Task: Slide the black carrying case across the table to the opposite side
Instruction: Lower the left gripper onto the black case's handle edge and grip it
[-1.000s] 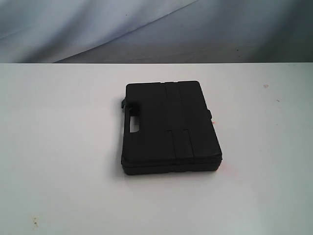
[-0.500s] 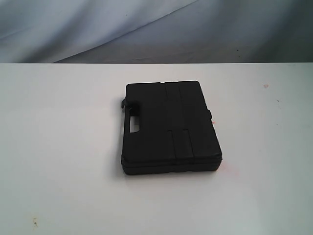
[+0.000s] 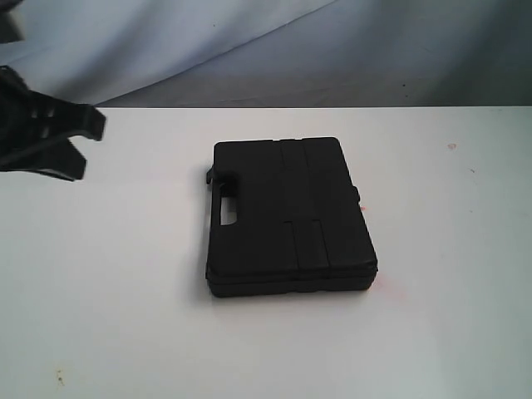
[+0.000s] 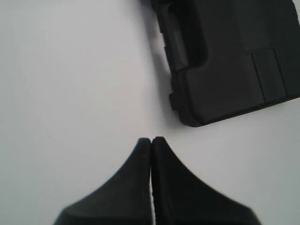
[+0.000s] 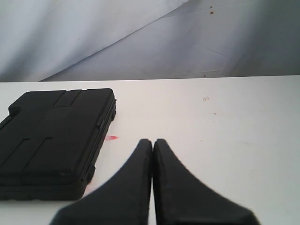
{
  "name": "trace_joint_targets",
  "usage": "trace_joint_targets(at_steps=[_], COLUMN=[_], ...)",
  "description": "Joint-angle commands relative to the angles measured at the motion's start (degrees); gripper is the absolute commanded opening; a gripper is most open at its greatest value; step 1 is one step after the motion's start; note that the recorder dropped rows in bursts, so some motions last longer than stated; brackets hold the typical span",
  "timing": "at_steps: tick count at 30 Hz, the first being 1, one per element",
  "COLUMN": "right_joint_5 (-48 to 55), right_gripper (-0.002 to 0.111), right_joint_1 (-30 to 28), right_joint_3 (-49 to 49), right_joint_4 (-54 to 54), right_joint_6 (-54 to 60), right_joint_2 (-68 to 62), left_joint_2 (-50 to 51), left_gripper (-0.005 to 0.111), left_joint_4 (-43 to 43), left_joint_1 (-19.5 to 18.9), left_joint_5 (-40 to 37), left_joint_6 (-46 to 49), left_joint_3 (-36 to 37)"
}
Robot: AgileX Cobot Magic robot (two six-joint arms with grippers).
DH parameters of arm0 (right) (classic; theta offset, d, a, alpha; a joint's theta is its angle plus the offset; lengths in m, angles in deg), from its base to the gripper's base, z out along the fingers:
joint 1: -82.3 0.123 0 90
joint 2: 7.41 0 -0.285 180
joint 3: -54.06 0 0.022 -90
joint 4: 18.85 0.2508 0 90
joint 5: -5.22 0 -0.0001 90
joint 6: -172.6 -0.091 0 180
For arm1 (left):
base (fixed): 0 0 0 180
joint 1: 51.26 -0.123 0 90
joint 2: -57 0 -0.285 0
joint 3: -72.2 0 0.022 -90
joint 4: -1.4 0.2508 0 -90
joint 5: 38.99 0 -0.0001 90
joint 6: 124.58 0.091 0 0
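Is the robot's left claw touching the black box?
No, the left gripper is shut and sits apart from the black case, with a strip of bare white table between them.

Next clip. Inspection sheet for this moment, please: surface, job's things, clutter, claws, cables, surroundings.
Surface: table white, with a few specks and a faint red mark beside the case.
Job's things: case black, shut, lying flat near the table's middle; nothing touches it.
Clutter: nothing seen.
Claws: left claw shut, empty, apart from the case on its handle side; right claw shut, empty, apart from the case on the other side.
Cables: nothing seen.
Surroundings: grey cloth backdrop behind the table.
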Motion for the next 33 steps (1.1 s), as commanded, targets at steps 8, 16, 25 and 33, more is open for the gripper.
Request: trace_joint_targets(at_steps=[8,16,25,33], right_joint_5=[-0.1,-0.1,-0.1,-0.1], right_gripper=[0.0,0.0,0.0,0.0], right_joint_1=[-0.5,-0.5,-0.5,-0.5], right_joint_3=[0.2,0.2,0.2,0.2], right_joint_4=[0.4,0.4,0.4,0.4], right_joint_6=[-0.1,-0.1,-0.1,-0.1], right_joint_2=[0.2,0.2,0.2,0.2], left_joint_2=[19.6,29.8,32.9,39.1], left_gripper=[0.0,0.005,0.045,0.045], left_joint_4=[10.3,8.7,16.2,19.7], left_joint_1=[13.5,15.3,15.0,15.0], left_joint_5=[6.0,9.9,15.6,12.4], left_joint_6=[-19.5,-22.8,-30.5,-32.0], left_joint_3=[-10.2,-13.2,-14.5,-20.0])
